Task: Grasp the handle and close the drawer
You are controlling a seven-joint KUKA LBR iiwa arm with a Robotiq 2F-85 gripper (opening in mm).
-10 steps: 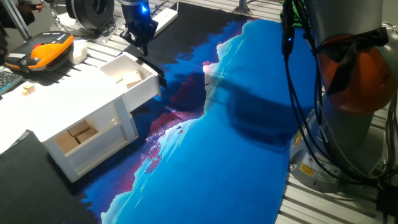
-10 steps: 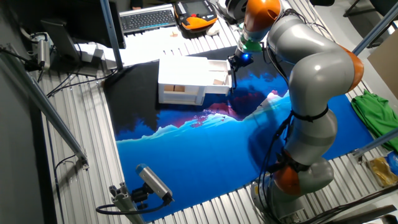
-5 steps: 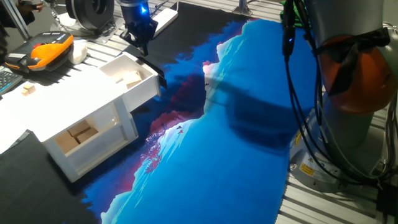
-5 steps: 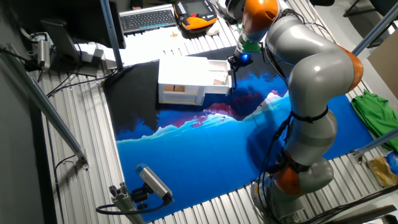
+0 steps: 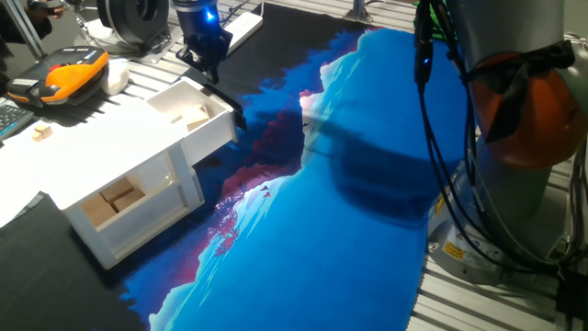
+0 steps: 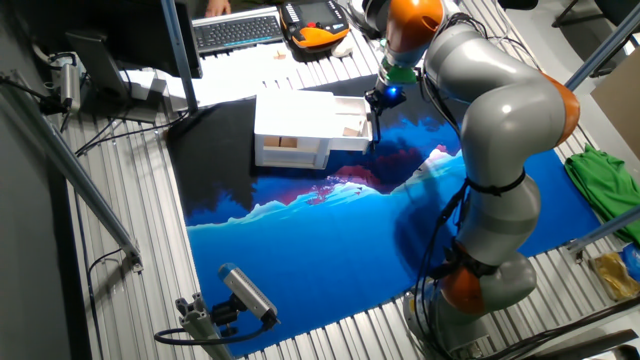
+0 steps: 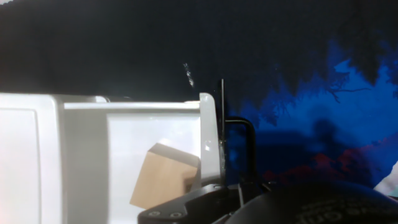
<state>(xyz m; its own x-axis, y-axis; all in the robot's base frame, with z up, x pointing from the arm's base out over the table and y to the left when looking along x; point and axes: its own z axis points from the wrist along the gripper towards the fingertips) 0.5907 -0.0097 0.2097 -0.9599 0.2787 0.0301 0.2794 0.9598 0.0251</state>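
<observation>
A blue-and-black printed cloth (image 5: pixel 367 211) covers the near part of the desk (image 6: pixel 130 280) in one fixed view, with the grey-and-orange arm (image 6: pixel 500 150) rising at the right edge. On the cloth's dark end stands a white cabinet (image 5: pixel 101 175) whose lower open compartment holds two small tan blocks (image 5: pixel 118 196). The drawer (image 5: pixel 197 115) sits pulled out from the cabinet's upper level, open-topped, with pale wooden pieces (image 5: pixel 193 117) lying inside. The handle (image 5: pixel 227 103), a slim black bar, is fixed to the drawer's front panel on the side facing away from the cabinet.

The hand (image 5: pixel 209 62) hangs directly above the drawer's far front corner, close to the handle, its blue light glowing. The other fixed view shows the hand (image 6: pixel 379 102) pointing down at the drawer front. In the hand view the handle (image 7: pixel 245 146) stands just right of the white front panel, the drawer (image 7: pixel 149 149) and a tan block (image 7: pixel 165 174) to its left; dark parts of the hand fill the bottom edge. The fingers are closed; whether they touch the handle cannot be told from any view.

Farther back, an orange-and-black pendant (image 5: pixel 69 78) and a keyboard (image 6: pixel 235 30) lie on the desk behind the cabinet.
</observation>
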